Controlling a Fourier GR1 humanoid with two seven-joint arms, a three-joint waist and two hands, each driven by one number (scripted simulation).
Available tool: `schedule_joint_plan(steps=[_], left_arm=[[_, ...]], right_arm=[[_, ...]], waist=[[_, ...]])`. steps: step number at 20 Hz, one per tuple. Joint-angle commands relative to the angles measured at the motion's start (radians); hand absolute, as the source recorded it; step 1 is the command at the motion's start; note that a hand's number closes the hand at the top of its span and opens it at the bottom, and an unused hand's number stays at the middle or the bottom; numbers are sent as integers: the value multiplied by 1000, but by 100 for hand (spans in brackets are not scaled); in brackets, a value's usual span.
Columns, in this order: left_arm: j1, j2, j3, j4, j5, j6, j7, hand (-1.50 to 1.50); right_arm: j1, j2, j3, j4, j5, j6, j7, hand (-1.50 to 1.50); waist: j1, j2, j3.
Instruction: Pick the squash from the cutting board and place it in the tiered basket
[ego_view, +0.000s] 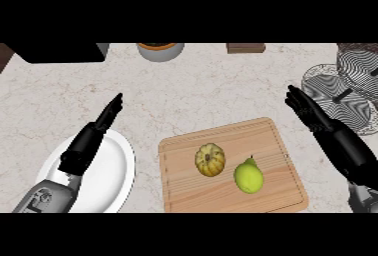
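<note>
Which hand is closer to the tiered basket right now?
Right. The right hand sits just left of the tiered basket, nearly beside it; the left hand is far across the counter, over the white plate.

Two slender black hands are seen, the left hand and the right hand, each built from dark segmented fingers. Grey forearm casings are visible near the lower edge.

Your count at the counter

One cutting board at 6 o'clock bearing one squash and one pear; one plate at 8; one tiered basket at 2; two hands.
</note>
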Motion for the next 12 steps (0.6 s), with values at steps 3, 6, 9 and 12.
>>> schedule_joint_plan(steps=[3, 6, 9, 12], left_arm=[[-50, -56, 78, -17, -4, 90, 59, 0], [-17, -113, 101, -43, -38, 236, 74, 0], [23, -160, 61, -41, -28, 237, 74, 0], [-25, -172, 62, -36, -42, 250, 107, 0]], right_arm=[[-93, 97, -44, -55, 0, -156, 181, 150], [-238, 148, -64, -90, 8, -294, 331, 150], [-133, 151, -88, 40, 98, -429, 385, -150], [-120, 325, -7, 12, -130, -302, 366, -150]], waist=[[37, -4, 10], [58, -8, 8], [49, -3, 7], [43, -1, 11]])
